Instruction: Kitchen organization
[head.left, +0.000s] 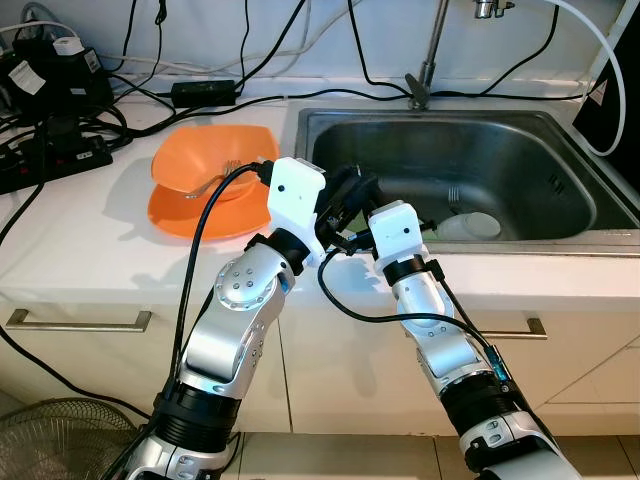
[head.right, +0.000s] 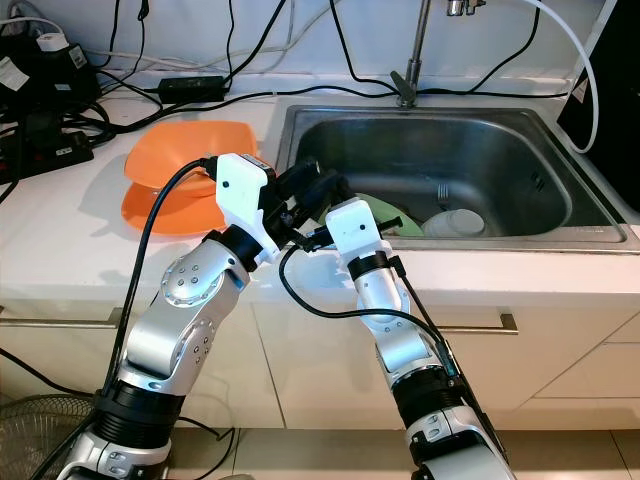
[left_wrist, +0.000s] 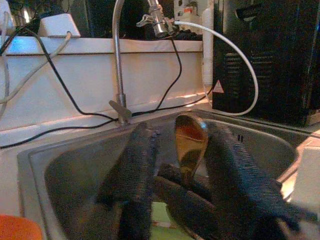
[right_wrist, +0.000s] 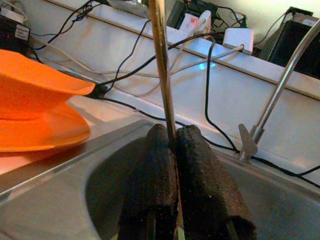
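Standing at the counter, item by item, taking the sink as landmark.

Head views: both arms meet over the sink's near-left corner. Left gripper and right gripper are nose to nose there, so close that their fingers overlap; probably a hand-over of cutlery from one to the other. Orange bowl, stacked on an orange plate, sits on the counter just left of the sink, with a fork lying in it. That looks like the collecting spot for washed pieces. Inside the sink, toward its right: a white bowl, another fork leaning behind it, and a green plate near the grippers. Faucet rises behind the sink's back rim.

Left wrist view: its fingers stand parted, with a spoon bowl-end up in the gap, not visibly pinched. The right gripper's dark fingers cross beneath.

Right wrist view: its fingers are pressed together on the spoon's thin handle, which runs straight up out of the clamp. The upright hold presents the spoon's free end to the other gripper.
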